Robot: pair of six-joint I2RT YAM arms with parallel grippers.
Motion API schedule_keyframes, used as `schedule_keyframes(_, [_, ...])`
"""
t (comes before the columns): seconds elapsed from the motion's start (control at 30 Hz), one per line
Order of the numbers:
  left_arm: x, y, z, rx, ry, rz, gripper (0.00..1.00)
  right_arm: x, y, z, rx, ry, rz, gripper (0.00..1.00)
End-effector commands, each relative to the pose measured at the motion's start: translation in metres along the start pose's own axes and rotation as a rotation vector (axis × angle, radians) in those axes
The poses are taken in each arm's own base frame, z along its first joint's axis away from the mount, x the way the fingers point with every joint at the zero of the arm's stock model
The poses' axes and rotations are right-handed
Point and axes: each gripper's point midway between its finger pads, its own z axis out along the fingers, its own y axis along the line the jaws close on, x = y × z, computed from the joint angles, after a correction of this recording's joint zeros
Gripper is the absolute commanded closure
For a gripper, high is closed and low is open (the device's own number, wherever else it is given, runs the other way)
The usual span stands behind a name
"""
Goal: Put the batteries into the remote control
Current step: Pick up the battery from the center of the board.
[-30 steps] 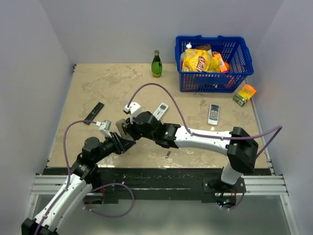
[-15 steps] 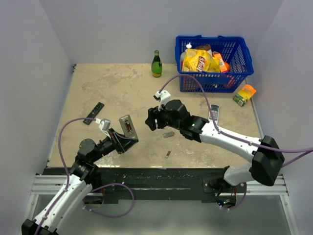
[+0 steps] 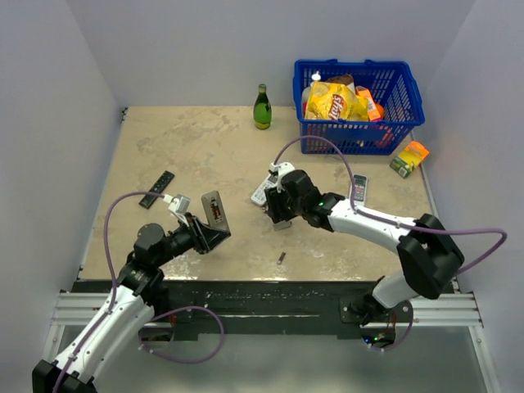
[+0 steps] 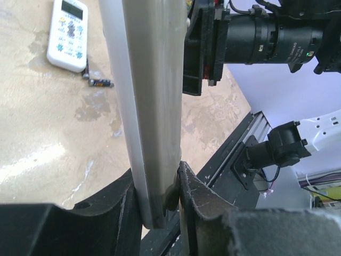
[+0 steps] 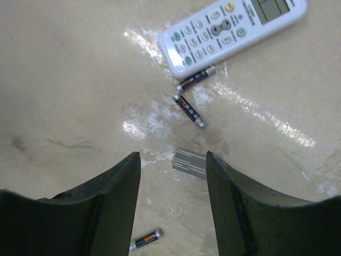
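Beige table (image 3: pixel 164 155) carries three loose batteries (image 5: pixel 189 110) near a spare white remote (image 5: pixel 229 32). Having left the remote control (image 4: pixel 152 106), the right gripper (image 5: pixel 173 160) now hangs over them, jaws apart, empty. The left gripper (image 4: pixel 157 197) stays clamped on that control, raised. Likely next: battery pickup.

Inside a robotics lab's test cell: a left arm (image 3: pixel 123 303) and a right arm (image 3: pixel 368 225) stand bolted to a metal rail (image 3: pixel 82 309) at the near edge of a stone-patterned counter (image 3: pixel 188 147), boxed in on three sides by plain pale walls (image 3: pixel 205 49). Purple cables (image 3: pixel 107 225) loop off both machines. Household props lie staged on the surface: a blue basket (image 3: pixel 360 135) of snack packs, a green bottle (image 3: pixel 262 107), a white remote (image 3: pixel 358 190) and loose batteries (image 5: pixel 190 110).
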Motion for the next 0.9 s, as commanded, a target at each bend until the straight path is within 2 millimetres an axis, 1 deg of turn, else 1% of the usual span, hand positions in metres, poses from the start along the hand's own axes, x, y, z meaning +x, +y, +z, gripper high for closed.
schedule_keyframes(0.0, [-0.007,-0.001,0.002,-0.011,-0.004,0.021,1.0,0.013,-0.01,0.013,0.01,0.078,-0.08,0.46])
schedule_keyframes(0.03, [-0.006,-0.001,0.002,-0.009,-0.001,0.016,1.0,0.019,-0.015,0.016,0.026,0.111,-0.094,0.47])
schedule_keyframes(0.07, [-0.005,-0.001,0.002,-0.009,-0.001,0.011,1.0,0.013,-0.015,0.019,0.035,0.112,-0.105,0.49])
schedule_keyframes(0.1, [-0.004,-0.001,0.003,-0.004,-0.001,0.009,1.0,0.02,-0.019,0.026,0.048,0.148,-0.131,0.51])
schedule_keyframes(0.13, [-0.005,-0.001,0.003,-0.001,-0.002,0.006,1.0,0.022,-0.02,0.028,0.052,0.16,-0.145,0.52])
schedule_keyframes(0.17, [-0.004,-0.001,0.003,-0.001,0.0,0.006,1.0,0.018,-0.02,0.031,0.05,0.158,-0.156,0.56])
schedule_keyframes(0.23, [-0.004,-0.001,0.004,0.002,0.002,0.006,1.0,0.025,-0.023,0.04,0.048,0.201,-0.181,0.59])
schedule_keyframes(0.27, [-0.004,-0.001,0.004,0.002,0.002,0.007,1.0,0.02,-0.02,0.044,0.042,0.198,-0.192,0.6])
schedule_keyframes(0.33, [-0.003,0.0,0.004,0.001,0.008,0.006,1.0,0.021,-0.02,0.051,0.038,0.216,-0.219,0.6])
schedule_keyframes(0.4, [-0.003,-0.001,0.004,0.005,0.008,0.009,1.0,0.021,-0.024,0.055,0.047,0.225,-0.243,0.6])
schedule_keyframes(0.43, [-0.002,-0.001,0.004,0.005,0.01,0.01,1.0,0.026,-0.025,0.057,0.051,0.246,-0.253,0.6])
schedule_keyframes(0.5, [-0.002,0.0,0.005,0.007,0.011,0.008,1.0,0.022,-0.029,0.061,0.069,0.248,-0.268,0.6])
schedule_keyframes(0.57, [-0.001,0.0,0.006,0.006,0.014,0.005,1.0,0.023,-0.027,0.065,0.052,0.258,-0.277,0.6])
schedule_keyframes(0.7, [-0.001,-0.001,0.006,0.016,0.015,0.003,1.0,0.031,-0.025,0.072,0.032,0.293,-0.274,0.6])
schedule_keyframes(0.77, [-0.001,-0.001,0.006,0.016,0.014,0.006,1.0,0.034,-0.025,0.072,0.019,0.309,-0.304,0.62])
schedule_keyframes(0.87, [0.0,0.0,0.007,0.016,0.017,0.004,1.0,0.038,-0.026,0.071,0.008,0.327,-0.309,0.69])
